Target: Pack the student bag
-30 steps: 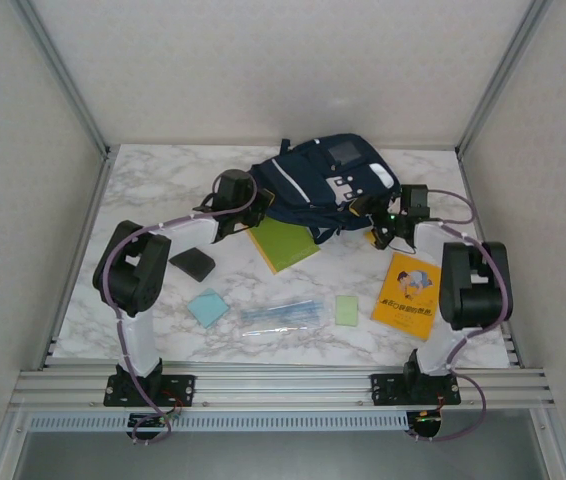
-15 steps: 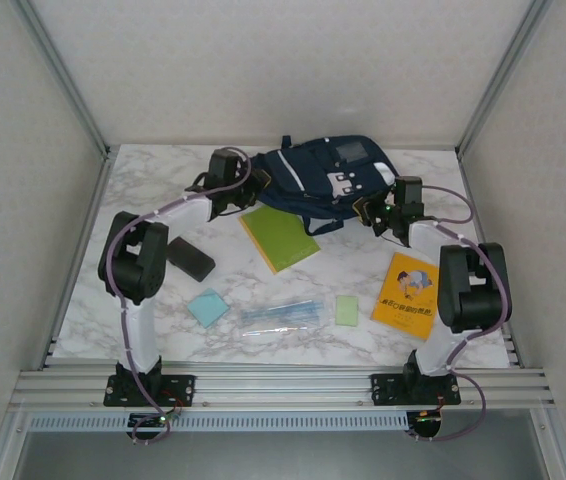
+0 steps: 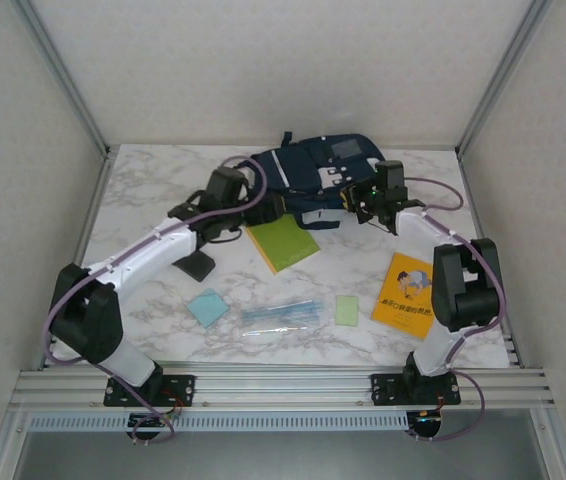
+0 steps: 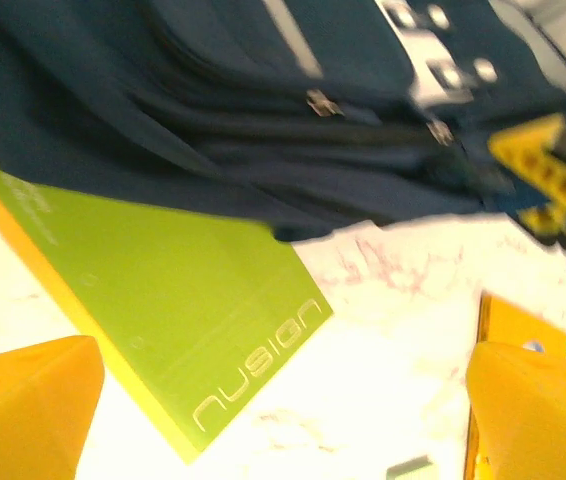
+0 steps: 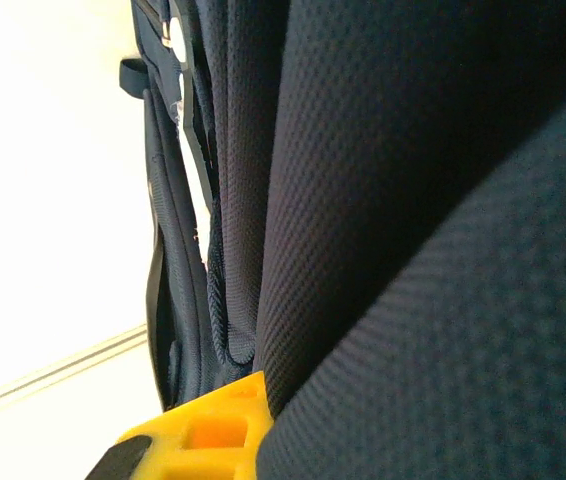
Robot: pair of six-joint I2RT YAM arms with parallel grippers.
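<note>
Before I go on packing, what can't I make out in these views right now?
- Right wrist view: fabric of the student bag sits against the lens, hiding whether the right tool pinches it.
- Top view: whether the bag is open or zipped is too small to judge.
- Left wrist view: blurred; the bag hides the far edge of the green notebook.

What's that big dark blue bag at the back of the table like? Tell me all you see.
The student bag is a navy woven-fabric backpack with a thin white stripe, grey and white patches, zips and black straps. It lies slumped on the marble table, near the back. The right tool, shut, seems to pinch its fabric; a green notebook lies at its near edge.
</note>
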